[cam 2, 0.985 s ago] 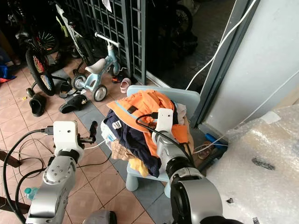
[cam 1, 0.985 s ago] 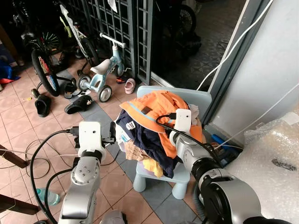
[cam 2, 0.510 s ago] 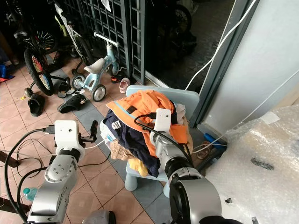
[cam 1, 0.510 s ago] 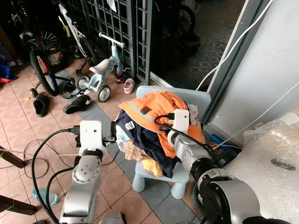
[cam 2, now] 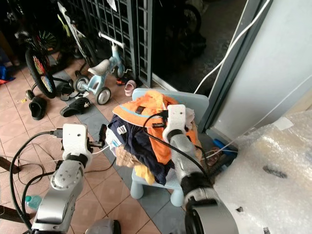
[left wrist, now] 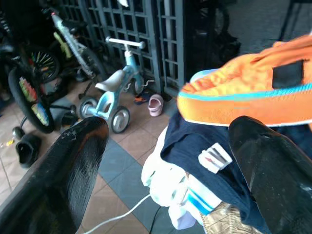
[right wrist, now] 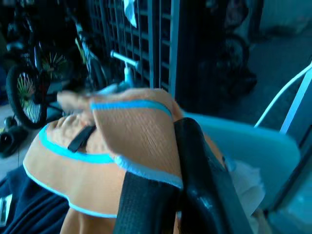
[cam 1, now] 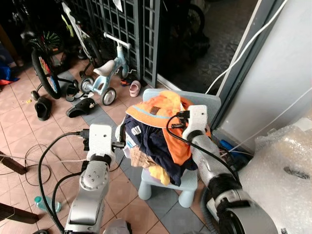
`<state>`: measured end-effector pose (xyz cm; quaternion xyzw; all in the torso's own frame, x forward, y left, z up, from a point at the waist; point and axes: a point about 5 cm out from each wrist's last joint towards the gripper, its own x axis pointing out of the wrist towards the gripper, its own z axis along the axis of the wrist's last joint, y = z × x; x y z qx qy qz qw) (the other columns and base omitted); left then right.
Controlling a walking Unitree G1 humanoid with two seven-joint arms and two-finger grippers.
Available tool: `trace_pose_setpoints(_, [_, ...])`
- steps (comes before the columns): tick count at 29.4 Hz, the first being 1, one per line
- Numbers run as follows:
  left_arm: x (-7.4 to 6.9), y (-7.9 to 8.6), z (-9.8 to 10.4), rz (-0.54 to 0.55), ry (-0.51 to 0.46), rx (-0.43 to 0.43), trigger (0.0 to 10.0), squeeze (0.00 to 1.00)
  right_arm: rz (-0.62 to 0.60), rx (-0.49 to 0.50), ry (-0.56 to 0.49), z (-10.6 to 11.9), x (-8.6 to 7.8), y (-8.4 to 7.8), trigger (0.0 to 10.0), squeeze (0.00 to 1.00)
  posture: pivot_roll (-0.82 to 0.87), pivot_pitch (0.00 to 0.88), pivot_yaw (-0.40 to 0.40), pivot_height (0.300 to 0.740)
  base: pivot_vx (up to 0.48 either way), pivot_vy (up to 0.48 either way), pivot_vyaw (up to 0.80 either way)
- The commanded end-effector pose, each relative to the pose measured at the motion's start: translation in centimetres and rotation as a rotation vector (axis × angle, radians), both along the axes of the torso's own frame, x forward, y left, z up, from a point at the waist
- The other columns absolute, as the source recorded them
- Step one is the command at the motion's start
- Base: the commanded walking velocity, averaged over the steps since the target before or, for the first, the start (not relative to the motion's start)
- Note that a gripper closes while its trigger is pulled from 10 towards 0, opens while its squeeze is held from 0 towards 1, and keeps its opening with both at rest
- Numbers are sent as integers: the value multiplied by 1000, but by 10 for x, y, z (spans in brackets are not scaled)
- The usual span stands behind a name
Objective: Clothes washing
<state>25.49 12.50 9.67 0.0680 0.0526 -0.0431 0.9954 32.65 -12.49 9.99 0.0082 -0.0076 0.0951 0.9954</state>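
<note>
The washing is barely begun, by my judgement: the whole pile of clothes (cam 1: pixel 158 141) is heaped on the small blue chair (cam 1: pixel 204 105), and nothing has been carried off. The right gripper (right wrist: pixel 165 185) is at the top of the heap with its two black fingers pinched together on a fold of the orange garment (cam 1: pixel 163 114), whose raised edge suggests a first lift. Below and beside that gripper lie a dark navy piece (cam 1: pixel 153 139), a white item and something yellow near the seat edge. The left gripper (left wrist: pixel 165 161) hovers just beside the heap's side with its fingers spread wide and nothing between them, the navy cloth and white item directly ahead. Gathering every garment, carrying it and loading a washer all remain.
</note>
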Motion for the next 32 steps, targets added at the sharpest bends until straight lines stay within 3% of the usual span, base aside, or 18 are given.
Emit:
trace_pose_setpoints(1, [2, -6, 2, -42, -16, 13, 10000, 0, 8, -6, -114, 25, -2, 0, 0, 0, -48, 0, 12, 740, 0, 0, 0])
trace_pose_setpoints(4, [7, -8, 4, -47, -31, 11, 10000, 0, 4, -28, -218, 46, -15, -4, 0, 0, -67, 0, 24, 740, 0, 0, 0])
trace_pose_setpoints(12, [9, -6, 2, -47, -27, 6, 10000, 0, 0, -14, -225, 52, -37, -10, 0, 0, -68, 0, 33, 740, 0, 0, 0])
trace_pose_setpoints(16, [10, -4, 3, -36, -36, 25, 10000, 0, 118, -10, -120, 34, -46, -3, 0, 0, -55, 0, 29, 740, 0, 0, 0])
trace_pose_setpoints(17, [9, -4, 3, -30, -38, 27, 10000, 0, 214, -49, -37, 22, -52, 4, 0, 0, -52, 0, 27, 740, 0, 0, 0])
trace_pose_setpoints(18, [9, -3, 2, -29, -38, 26, 10000, 0, 233, -59, -18, 19, -53, 5, 0, 0, -52, 0, 27, 740, 0, 0, 0])
trace_pose_setpoints(20, [8, -3, 2, -28, -37, 26, 10000, 0, 350, -233, 140, -13, -66, 8, 0, 0, -47, 0, 24, 740, 0, 0, 0])
trace_pose_setpoints(21, [8, -3, 2, -28, -37, 26, 10000, 0, 350, -233, 140, -13, -66, 8, 0, 0, -47, 0, 24, 740, 0, 0, 0])
trace_pose_setpoints(22, [8, -3, 2, -28, -37, 26, 10000, 0, 379, -256, 178, -21, -70, 8, 353, 0, -45, 0, 24, 740, 0, 0, 0])
trace_pose_setpoints(23, [7, -3, 2, -29, -36, 26, 10000, 0, 354, -280, 209, -28, -70, 5, 1373, 0, -45, 0, 25, 740, 0, 0, 0])
trace_pose_setpoints(24, [7, -3, 2, -29, -36, 26, 10000, 0, 344, -285, 215, -29, -69, 4, 1373, 0, -45, 0, 25, 740, 0, 0, 0])
trace_pose_setpoints(26, [6, -3, 2, -30, -35, 27, 10000, 0, 347, -258, 225, -30, -69, 5, 6118, 0, -42, 0, 26, 740, 0, 0, 0])
trace_pose_setpoints(27, [5, -3, 2, -31, -34, 28, 10000, 0, 367, -245, 244, -31, -69, 7, 10000, 1000, -40, 0, 29, 740, 0, 0, 0])
trace_pose_setpoints(31, [4, -3, 2, -34, -32, 30, 10000, 0, 440, -270, 252, -31, -70, 12, 10000, 1000, -36, 0, 31, 740, 0, 0, 0])
trace_pose_setpoints(32, [3, -2, 2, -36, -31, 34, 10000, 0, 569, -297, 244, -29, -76, 19, 10000, 1000, -35, 0, 32, 740, 0, 0, 0])
